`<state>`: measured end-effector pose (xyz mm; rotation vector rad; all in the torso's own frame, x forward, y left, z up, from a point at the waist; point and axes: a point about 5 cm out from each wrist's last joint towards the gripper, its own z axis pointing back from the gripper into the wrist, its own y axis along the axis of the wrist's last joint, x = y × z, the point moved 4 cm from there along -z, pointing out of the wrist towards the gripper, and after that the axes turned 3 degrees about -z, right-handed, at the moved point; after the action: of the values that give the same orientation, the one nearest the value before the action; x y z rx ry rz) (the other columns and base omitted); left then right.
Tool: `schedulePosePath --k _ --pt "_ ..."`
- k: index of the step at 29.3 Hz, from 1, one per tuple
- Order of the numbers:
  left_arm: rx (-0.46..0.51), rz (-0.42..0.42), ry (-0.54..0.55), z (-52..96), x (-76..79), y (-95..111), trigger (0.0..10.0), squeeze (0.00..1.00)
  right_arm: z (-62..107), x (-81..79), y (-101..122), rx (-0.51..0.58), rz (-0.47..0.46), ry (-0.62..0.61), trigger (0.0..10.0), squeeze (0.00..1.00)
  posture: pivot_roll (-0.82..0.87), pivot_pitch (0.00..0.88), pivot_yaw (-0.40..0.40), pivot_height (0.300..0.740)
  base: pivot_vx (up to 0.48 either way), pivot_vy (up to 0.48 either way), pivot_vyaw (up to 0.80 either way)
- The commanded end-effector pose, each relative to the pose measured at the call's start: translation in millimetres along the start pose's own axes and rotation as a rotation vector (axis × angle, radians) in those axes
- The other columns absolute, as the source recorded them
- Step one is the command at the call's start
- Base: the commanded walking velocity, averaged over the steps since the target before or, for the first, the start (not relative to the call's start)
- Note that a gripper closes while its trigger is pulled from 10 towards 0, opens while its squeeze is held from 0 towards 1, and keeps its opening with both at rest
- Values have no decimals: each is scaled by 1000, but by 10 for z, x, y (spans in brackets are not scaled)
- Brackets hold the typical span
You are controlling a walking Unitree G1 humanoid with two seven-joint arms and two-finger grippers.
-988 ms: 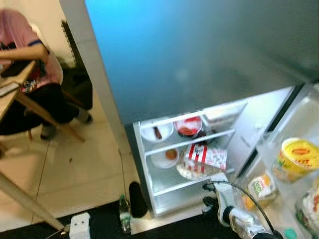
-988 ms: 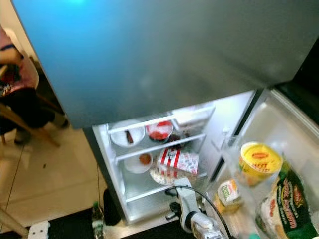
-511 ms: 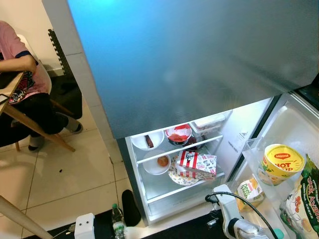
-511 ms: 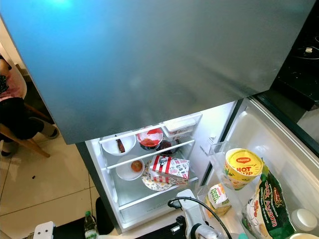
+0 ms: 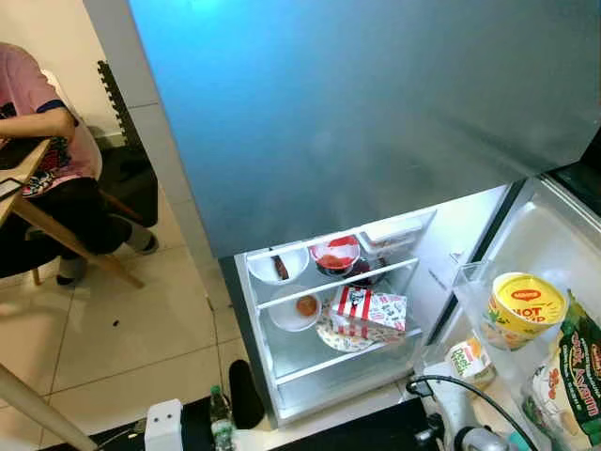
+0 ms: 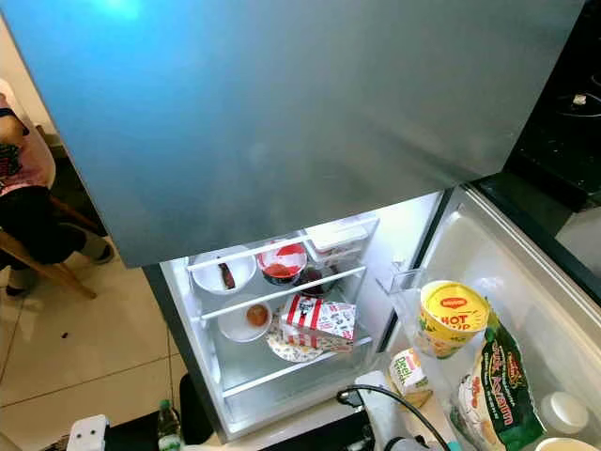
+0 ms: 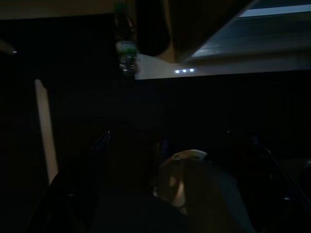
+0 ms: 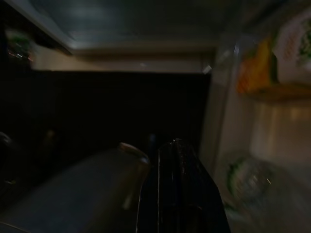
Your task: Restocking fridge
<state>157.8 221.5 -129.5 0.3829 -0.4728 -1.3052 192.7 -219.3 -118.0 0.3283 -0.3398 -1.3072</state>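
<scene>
While its door [image 6: 526,282] stands open, the fridge [image 5: 329,310] holds food.

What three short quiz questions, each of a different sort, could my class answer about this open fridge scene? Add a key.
1. True or false: the red-and-white striped box lies on the top shelf.
2. Where does the yellow cup stand? A) fridge shelf B) door rack C) floor
3. Fill in: the green-capped bottle stands on the ____, left of the fridge.

Key: 1 false, it lies on the middle shelf beside the bowl; 2 B; 3 floor.
</scene>
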Motion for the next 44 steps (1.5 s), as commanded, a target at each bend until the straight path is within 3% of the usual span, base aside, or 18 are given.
schedulePosePath --k 1,14,32,44 --pt "-14 14 7 -1 13 -37 10000 0 8 27 -92 -33 7 -18 10000 0 -29 0 -16 740 -274 0 0" --pt "-85 -12 1 66 -14 -321 10000 0 111 180 -608 -183 0 -61 10000 0 -37 0 -10 740 -268 0 0" --pt "-58 -10 -19 17 75 -195 10000 0 118 216 -598 -191 31 -69 10000 0 -47 0 -8 740 -285 0 0" --pt "-84 5 -11 46 59 -310 10000 0 121 197 -636 -208 64 -57 10000 0 -43 0 -13 740 -303 0 0"
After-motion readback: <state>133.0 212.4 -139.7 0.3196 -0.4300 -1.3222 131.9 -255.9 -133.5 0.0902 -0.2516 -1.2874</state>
